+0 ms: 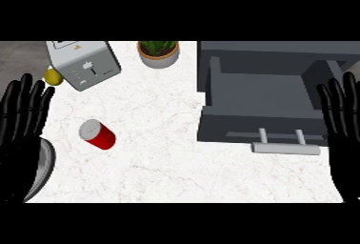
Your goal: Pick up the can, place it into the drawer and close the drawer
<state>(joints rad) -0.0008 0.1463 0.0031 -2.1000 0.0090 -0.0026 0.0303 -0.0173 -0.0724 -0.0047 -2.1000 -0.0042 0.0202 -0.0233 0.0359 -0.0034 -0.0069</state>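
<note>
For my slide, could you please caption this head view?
Red can on the white counter, open grey drawer to its right, both hands open at the edges.

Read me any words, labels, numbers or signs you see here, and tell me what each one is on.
No text can be read here.
Toaster: a small yellow warning-style triangle and a white label on top, the print too small to read.
Red can: no label or lettering visible.
Drawer: no markings.
</note>
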